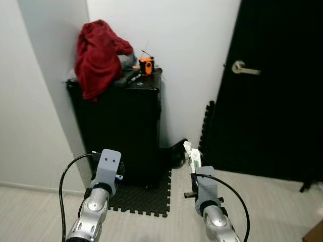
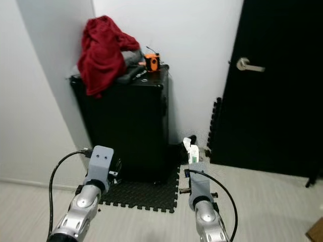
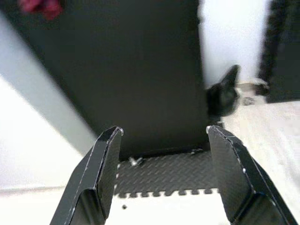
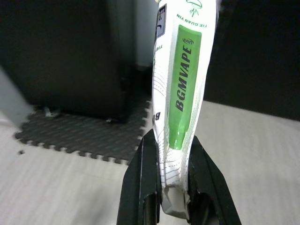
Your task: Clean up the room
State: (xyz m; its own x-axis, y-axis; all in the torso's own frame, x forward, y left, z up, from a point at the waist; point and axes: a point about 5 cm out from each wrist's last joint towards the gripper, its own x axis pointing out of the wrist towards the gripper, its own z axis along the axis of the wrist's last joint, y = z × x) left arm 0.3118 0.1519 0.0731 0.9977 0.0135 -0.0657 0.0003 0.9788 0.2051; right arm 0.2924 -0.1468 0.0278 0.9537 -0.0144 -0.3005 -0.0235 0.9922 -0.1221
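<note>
Right gripper (image 4: 174, 185) clamped low on a white-and-green packet (image 4: 180, 89) held upright above the floor, left gripper (image 3: 161, 176) with jaws apart and empty; risks slipping, pinched only at its crumpled end.

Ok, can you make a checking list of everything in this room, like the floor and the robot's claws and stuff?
Surface: pale plank floor with a black foam mat.
Job's things: white and green packet, squeezed in the right claw.
Clutter: red cloth and an orange gadget on top of the black cabinet.
Claws: left claw open, holding nothing.
Cables: black cable looping beside the left arm.
Surroundings: white walls, black door with a silver handle.
</note>
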